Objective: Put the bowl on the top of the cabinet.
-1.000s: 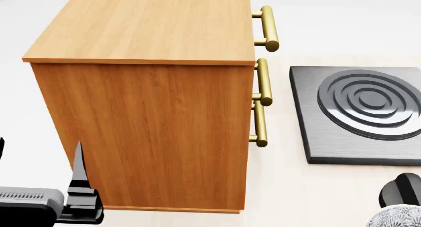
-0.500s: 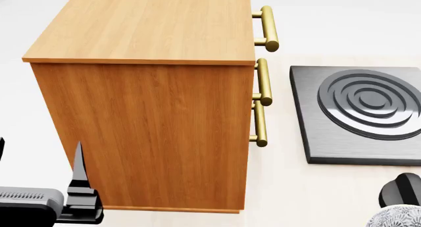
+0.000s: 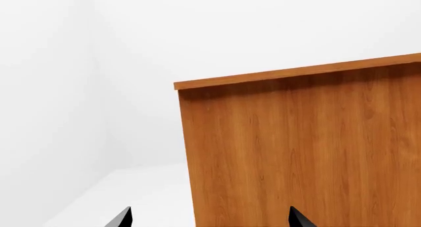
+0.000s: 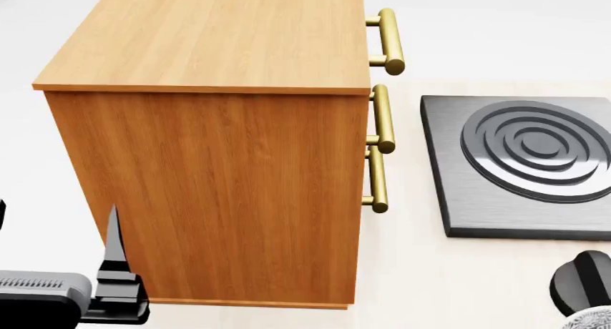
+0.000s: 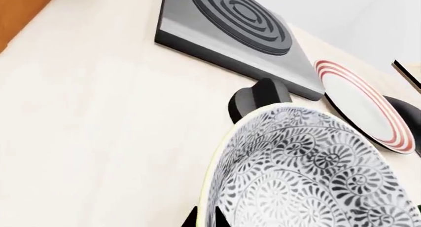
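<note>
— Right wrist view first: what does the right hand (image 5: 205, 218) have?

— Two dark fingertips straddle the near rim of the bowl (image 5: 309, 172), one on each side of the wall, so it is clamped on that rim. The bowl fills the lower part of the picture, tilted, its grey floral inside turned toward the camera. Being round, it has no long axis to speak of.

— And around it?

— A pale cream tabletop (image 5: 98, 118). Just past the bowl sits a black knob (image 5: 258, 97), then a dark grey square burner plate (image 5: 230, 24) with raised rings. Beside that lies a white plate (image 5: 362, 106) with red rings. An orange corner of the cabinet (image 5: 19, 10) shows at the edge.

— The left hand?

— In the left wrist view its two black fingertips (image 3: 122, 218) stand wide apart with nothing between them, aimed at the cabinet's side panel. The head view shows the left hand (image 4: 57, 272) low beside that panel, one finger pointing up.

— The cabinet itself?

— Upright, with a lighter flat top (image 4: 220, 36) and three brass handles (image 4: 382, 118) facing the burner. The head view catches only a sliver of the bowl's rim at its bottom right corner. The walls behind are plain white.
</note>
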`<state>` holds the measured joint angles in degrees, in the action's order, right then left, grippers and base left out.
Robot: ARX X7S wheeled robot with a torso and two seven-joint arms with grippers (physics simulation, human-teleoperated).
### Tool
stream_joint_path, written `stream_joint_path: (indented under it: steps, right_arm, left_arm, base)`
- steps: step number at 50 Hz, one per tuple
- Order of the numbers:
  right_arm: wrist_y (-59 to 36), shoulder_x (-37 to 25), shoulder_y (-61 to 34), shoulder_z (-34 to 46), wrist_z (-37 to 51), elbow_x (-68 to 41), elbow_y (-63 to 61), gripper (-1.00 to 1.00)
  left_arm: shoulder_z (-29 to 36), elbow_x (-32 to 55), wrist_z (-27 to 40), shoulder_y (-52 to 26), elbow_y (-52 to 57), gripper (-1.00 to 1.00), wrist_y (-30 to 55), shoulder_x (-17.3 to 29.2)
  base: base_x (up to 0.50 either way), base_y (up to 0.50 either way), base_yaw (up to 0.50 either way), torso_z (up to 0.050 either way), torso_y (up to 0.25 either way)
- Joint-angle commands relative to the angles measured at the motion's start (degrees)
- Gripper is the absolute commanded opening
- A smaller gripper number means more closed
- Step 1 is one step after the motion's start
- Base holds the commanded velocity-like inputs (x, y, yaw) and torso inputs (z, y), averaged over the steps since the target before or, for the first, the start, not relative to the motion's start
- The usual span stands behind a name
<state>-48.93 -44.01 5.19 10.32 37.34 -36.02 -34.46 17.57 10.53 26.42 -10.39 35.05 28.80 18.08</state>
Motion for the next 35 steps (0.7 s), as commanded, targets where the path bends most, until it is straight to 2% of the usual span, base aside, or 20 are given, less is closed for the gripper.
stream_joint_path:
  steps: [1, 11, 23, 29, 31, 35]
  right_arm:
    - [-0.39, -0.11, -0.31, -0.04, 0.1, -0.16, -0.85, -1.0]
    - [-9.21, -0.65, -7.83, -4.48, 2.94, -8.79, -9.27, -1.0]
    - [-28.68, 1.62, -28.78, -10.15, 12.17, -31.05, -15.14, -1.0]
    - [-35.43, 2.86, -41.14, -10.91, 24.18, -49.48, -12.74, -1.0]
    - [-35.55, 2.31, -47.0, -8.77, 29.74, -57.13, -9.83, -1.0]
    - [-34.1, 1.22, -54.63, -4.04, 36.77, -65.83, -6.03, -1.0]
  left_arm:
    - [0.01, 0.2, 0.19, 0.11, -0.22, 1.0, -0.3, 0.16]
    - [0.23, 0.28, 0.33, 0.07, -0.52, 1.0, -0.5, 0.21]
    - [0.16, 0.5, 0.36, 0.3, -1.11, 1.0, -1.33, 0.44]
    - [0.21, 0.59, 0.4, 0.2, -1.36, 1.0, -1.42, 0.49]
    - [0.26, 0.65, 0.41, 0.15, -1.4, 1.0, -1.4, 0.48]
    - [0.31, 0.67, 0.49, 0.14, -1.43, 1.0, -1.43, 0.54]
  base:
    - [0.0, 0.0, 0.0, 0.0, 0.0]
    - [0.0, 0.0, 0.0, 0.0, 0.0]
    - [0.0, 0.0, 0.0, 0.0, 0.0]
    - [0.0, 0.0, 0.0, 0.0, 0.0]
    - [0.0, 0.0, 0.0, 0.0, 0.0]
    - [0.0, 0.0, 0.0, 0.0, 0.002]
